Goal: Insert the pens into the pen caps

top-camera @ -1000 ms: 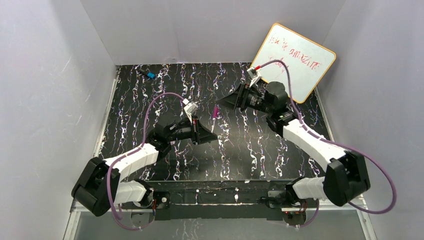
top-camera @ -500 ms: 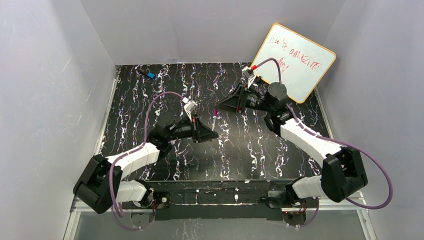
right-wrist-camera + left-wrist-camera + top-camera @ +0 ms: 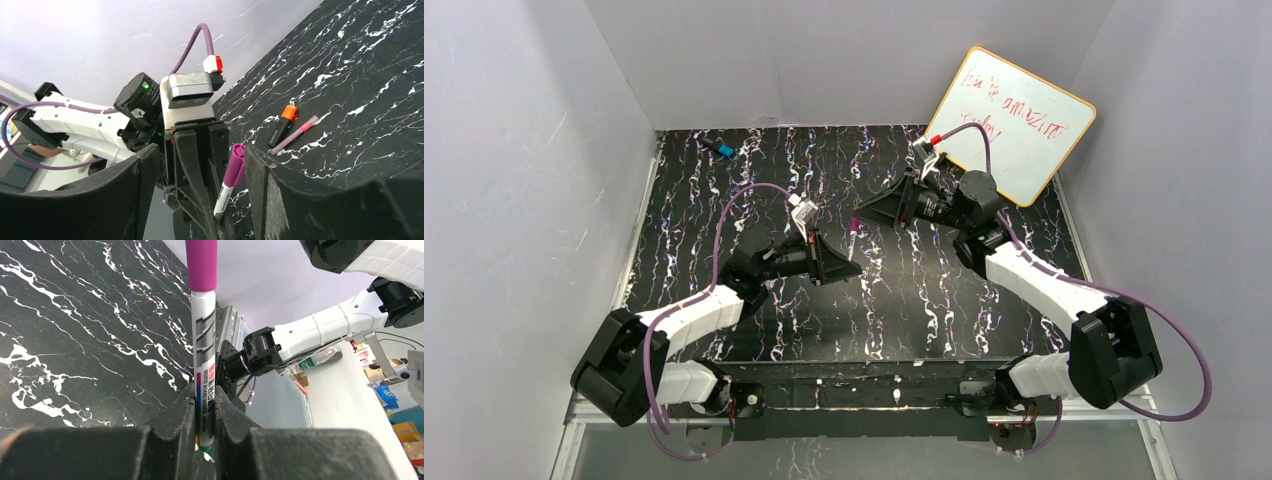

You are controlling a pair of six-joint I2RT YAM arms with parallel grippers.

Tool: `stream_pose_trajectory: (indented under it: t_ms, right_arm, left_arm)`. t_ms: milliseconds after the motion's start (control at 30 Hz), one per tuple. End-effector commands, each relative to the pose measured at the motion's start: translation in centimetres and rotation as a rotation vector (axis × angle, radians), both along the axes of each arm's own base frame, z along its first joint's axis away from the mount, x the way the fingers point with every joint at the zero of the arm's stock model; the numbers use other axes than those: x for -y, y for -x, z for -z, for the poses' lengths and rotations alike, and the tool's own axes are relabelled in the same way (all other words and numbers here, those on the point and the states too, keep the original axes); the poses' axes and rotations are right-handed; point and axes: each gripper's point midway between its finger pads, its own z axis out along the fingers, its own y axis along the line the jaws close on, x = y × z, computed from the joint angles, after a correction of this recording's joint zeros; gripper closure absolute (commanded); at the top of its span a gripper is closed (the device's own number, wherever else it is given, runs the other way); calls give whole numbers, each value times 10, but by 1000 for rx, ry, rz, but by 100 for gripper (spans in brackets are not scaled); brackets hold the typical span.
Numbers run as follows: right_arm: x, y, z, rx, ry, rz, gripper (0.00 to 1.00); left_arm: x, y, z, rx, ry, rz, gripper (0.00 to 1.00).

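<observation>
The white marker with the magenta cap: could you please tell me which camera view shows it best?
Left wrist: the white marker fills the frame, clamped in the left gripper, magenta cap on. Right wrist shows it smaller, inside the open right gripper; top external shows a sliver.

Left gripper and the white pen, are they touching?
Touching. The left wrist view shows the left gripper closed on the white pen, jaws pressing its barrel from both sides.

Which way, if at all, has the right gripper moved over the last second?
Yes: the right gripper shifted left, away from the white orange-framed whiteboard, towards the magenta-capped white marker.
</observation>
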Motion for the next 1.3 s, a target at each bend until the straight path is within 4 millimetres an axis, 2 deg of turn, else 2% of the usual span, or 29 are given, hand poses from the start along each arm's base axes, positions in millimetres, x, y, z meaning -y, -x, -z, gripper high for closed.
stream_pose_trajectory:
  t_ms: [0, 267, 567, 833, 1267]
  right_arm:
    - [-4, -4, -11, 64, -31, 18, 31]
    - [-20, -2, -1, 51, -21, -21, 38]
    - [-26, -6, 10, 39, -7, -32, 39]
    - [-25, -7, 6, 53, -12, -17, 38]
    - [-15, -16, -8, 111, -41, 91, 47]
  left_arm:
    - [4, 3, -15, 36, 39, 28, 100]
    - [7, 5, -23, 24, 79, 44, 100]
    - [8, 8, -30, 26, 100, 55, 100]
    - [9, 7, -25, 14, 92, 54, 100]
    - [8, 7, -18, 0, 82, 49, 100]
